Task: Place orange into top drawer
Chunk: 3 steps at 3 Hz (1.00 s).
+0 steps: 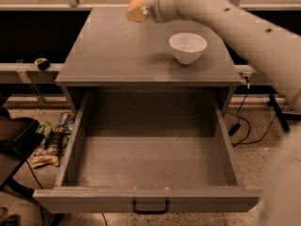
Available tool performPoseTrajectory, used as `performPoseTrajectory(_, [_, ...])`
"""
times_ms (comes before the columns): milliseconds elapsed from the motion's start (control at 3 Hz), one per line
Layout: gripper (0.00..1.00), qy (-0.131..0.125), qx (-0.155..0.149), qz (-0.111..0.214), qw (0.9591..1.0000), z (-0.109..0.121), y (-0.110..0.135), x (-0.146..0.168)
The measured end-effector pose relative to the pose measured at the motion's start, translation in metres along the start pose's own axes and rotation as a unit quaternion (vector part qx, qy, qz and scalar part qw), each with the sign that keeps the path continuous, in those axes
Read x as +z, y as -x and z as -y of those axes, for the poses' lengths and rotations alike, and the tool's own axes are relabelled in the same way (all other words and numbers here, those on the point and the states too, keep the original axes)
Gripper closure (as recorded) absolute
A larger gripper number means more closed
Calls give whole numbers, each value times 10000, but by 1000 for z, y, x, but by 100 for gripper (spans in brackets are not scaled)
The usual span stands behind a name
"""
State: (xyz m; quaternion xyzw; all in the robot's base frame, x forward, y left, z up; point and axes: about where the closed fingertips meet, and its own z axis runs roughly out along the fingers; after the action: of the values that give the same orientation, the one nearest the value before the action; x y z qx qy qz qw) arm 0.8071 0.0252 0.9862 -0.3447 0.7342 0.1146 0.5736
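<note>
Over cabinet top (117,46), claw (135,11) clasps orange (136,3); top drawer (150,161) stands open.

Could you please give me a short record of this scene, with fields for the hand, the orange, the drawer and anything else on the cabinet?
hand: over the far part of the cabinet top, left of the white bowl
orange: at the hand's tip, partly hidden by it; it is gripped
top drawer: pulled open toward the camera, black handle on its front
white bowl: upright on the cabinet top, right of middle, apart from the hand
task state: orange not yet in the top drawer
</note>
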Motion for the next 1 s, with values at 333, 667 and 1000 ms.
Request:
performPoseTrajectory(333, [100, 118, -41, -284, 9995, -29, -6, -99])
performPoseTrajectory(667, [100, 886, 200, -1152, 9892, -96, -87, -159])
performPoseTrajectory(1000, [100, 1458, 777, -1678, 9719, -139, -175, -200])
